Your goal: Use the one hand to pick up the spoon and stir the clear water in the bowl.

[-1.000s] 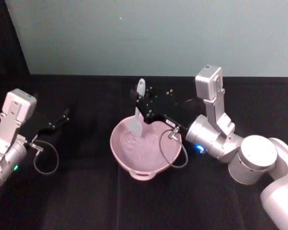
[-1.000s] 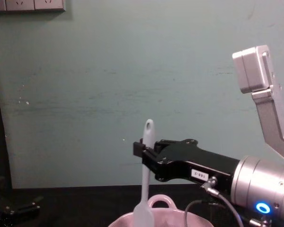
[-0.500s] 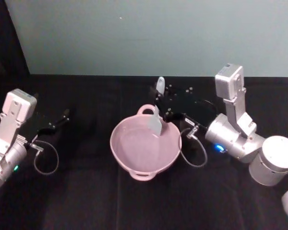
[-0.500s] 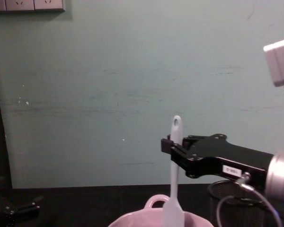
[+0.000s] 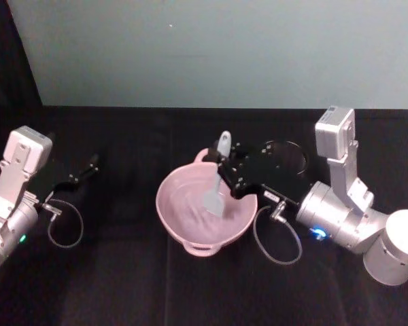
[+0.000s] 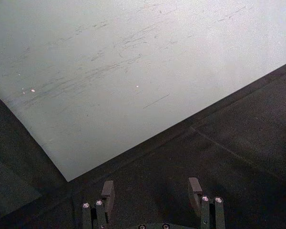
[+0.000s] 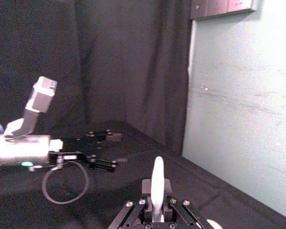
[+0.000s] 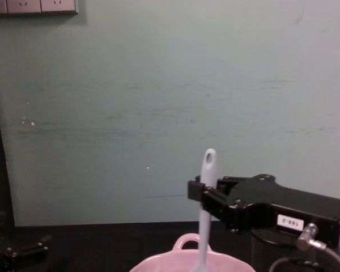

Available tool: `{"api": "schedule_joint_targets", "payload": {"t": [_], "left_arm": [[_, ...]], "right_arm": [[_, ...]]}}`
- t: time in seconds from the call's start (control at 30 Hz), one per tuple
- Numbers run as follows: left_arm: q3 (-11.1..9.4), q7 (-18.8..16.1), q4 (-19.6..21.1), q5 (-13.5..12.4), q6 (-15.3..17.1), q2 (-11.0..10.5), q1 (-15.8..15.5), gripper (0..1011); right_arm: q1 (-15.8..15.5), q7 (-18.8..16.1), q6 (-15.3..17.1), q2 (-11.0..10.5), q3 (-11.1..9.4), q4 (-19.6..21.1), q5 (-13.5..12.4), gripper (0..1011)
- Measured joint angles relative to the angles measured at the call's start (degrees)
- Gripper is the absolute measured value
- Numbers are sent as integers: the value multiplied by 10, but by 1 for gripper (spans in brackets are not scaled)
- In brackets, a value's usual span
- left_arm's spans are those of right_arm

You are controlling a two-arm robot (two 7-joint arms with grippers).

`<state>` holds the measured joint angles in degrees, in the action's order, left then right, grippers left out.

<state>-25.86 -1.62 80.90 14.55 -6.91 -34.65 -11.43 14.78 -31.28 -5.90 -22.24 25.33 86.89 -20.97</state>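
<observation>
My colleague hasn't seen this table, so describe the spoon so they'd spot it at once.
Find the pale pink bowl on the black cloth. The spoon stands in it, gripped high up by the black right hand. It is the only slim white thing, with a hole at its top end.

From the head we looked steeply down on the black table (image 5: 122, 272), and from the chest low and level toward the green wall (image 8: 130, 85); both views shared the pink bowl (image 5: 190, 217) and spoon (image 5: 215, 195). Each wrist camera peered past its own fingers (image 6: 195, 188), the left toward that wall, the right toward the left arm and the black curtain.
</observation>
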Motion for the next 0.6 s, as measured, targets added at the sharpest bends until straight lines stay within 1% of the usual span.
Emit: {"api": "schedule_joint_targets", "payload": {"t": [0.07,0.17,0.3,0.43,0.6], "left_arm": [[0,0,0,0,0,0,0,1011],[0,0,0,0,0,0,0,1011],[0,0,0,0,0,0,0,1011],[0,0,0,0,0,0,0,1011],[0,0,0,0,0,0,0,1011]], "right_arm": [[-2,-3,4,0,8,5,-5,114],[-1,-4,7,4,14,5,-8,114],[7,-3,11,14,25,-4,-10,114],[21,7,3,30,34,-26,-1,114],[36,19,-13,48,36,-54,10,114]]}}
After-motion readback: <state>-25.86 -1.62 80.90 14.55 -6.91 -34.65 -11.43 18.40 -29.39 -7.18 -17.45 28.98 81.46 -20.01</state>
